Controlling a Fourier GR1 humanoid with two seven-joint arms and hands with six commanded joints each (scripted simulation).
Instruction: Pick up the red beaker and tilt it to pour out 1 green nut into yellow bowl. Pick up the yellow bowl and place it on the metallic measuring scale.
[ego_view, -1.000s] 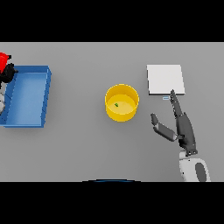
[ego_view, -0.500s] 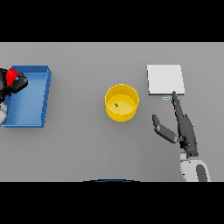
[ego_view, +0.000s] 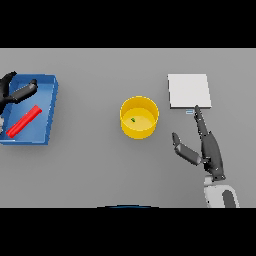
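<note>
Lab-style bench; bare grey table (ego_view: 100, 165); measuring scale (ego_view: 188, 90); blue tray (ego_view: 50, 107)

**Your robot's visible body: dark hands, pale forearm**

You see two hands, both of the same dark charcoal, close to black, with a dull matt finish. Your right hand (ego_view: 210, 150) shows most fully: long, slim, segmented fingers, a shorter and thicker thumb set off to the side, and a narrow palm with slightly lighter grey facets where light catches it. Below its wrist you see a short piece of forearm in white, rounded, with a darker grey panel down one side. Your left hand (ego_view: 14, 91) shows only partly at the view's edge, as dark, rounded fingers. You can make out no cables, screws or markings.
</note>
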